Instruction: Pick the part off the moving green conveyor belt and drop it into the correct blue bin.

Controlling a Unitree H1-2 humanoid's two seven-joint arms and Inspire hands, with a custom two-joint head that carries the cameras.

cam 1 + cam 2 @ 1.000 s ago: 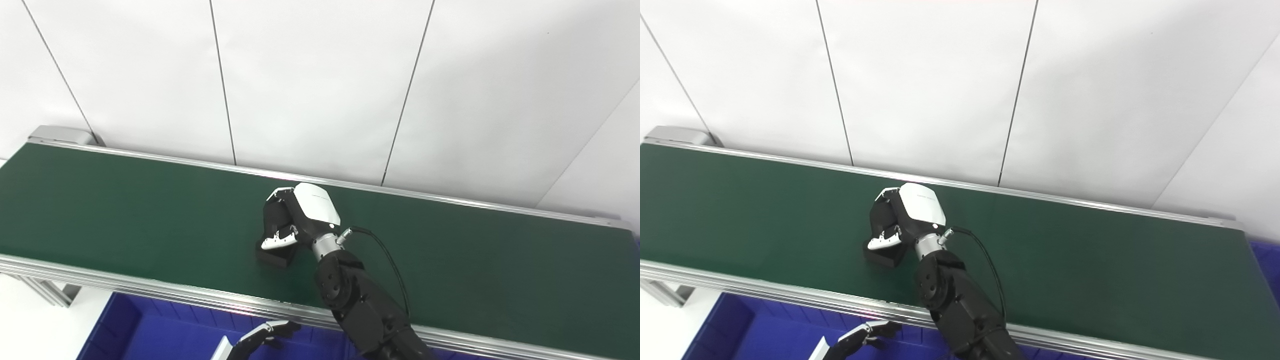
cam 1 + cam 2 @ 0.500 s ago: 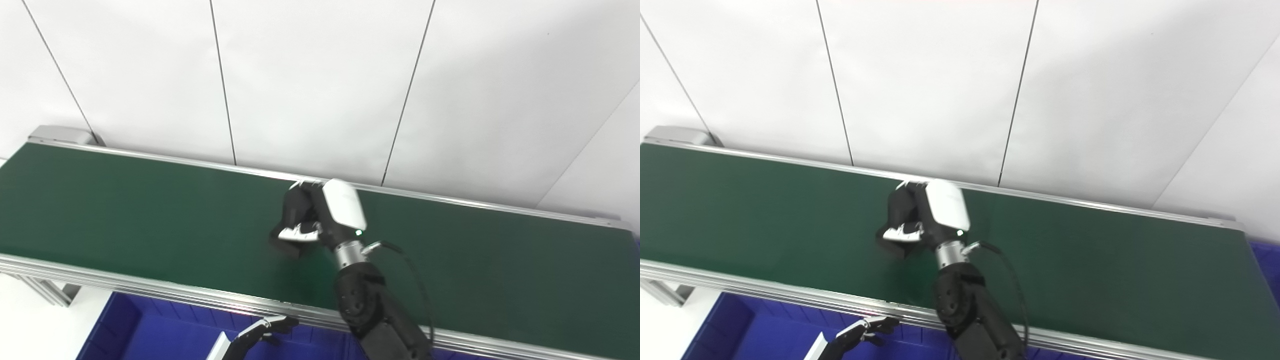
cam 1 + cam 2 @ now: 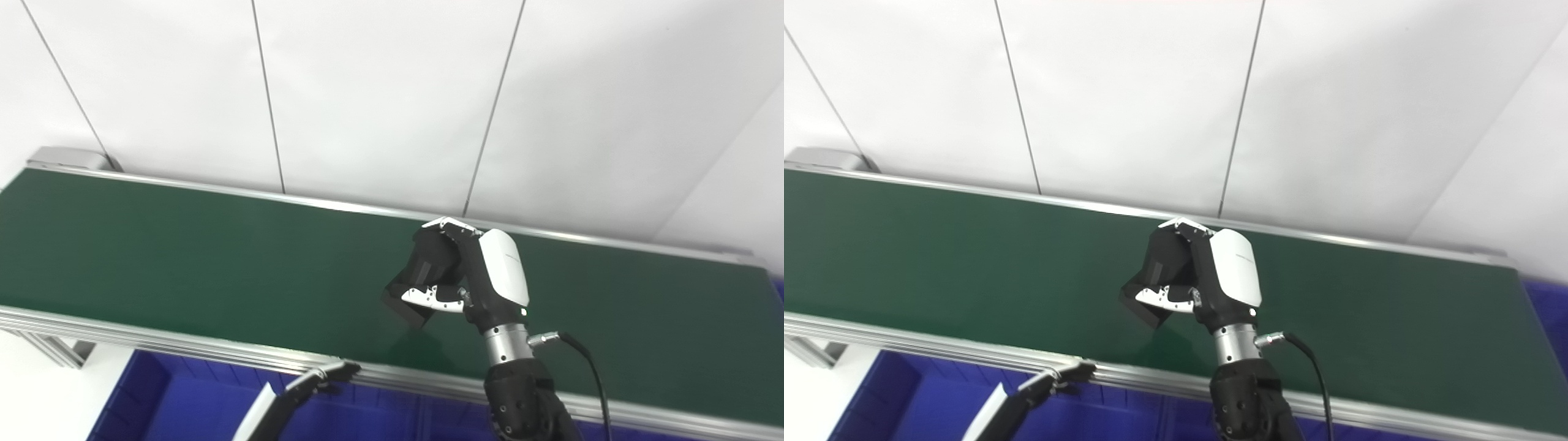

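Note:
A black block-shaped part [image 3: 409, 308] hangs just above the green conveyor belt [image 3: 184, 257], tilted, with my right hand [image 3: 462, 278] shut on it; its faint shadow lies on the belt below. The same part [image 3: 1146, 309] and right hand [image 3: 1206, 278] show in the right eye view. My left hand [image 3: 318, 376] is low at the belt's near rail, over the blue bin [image 3: 177, 404]; only its fingertips [image 3: 1072, 370] show, so its state is unclear.
The belt's near aluminium rail [image 3: 153, 340] runs across the bottom. A second blue bin [image 3: 1543, 306] peeks out past the belt's right end. White wall panels [image 3: 380, 92] stand behind the belt.
My right hand has lifted the black part off the belt and carried it to the right. The left hand stays low by the rail. The camera has shifted slightly.

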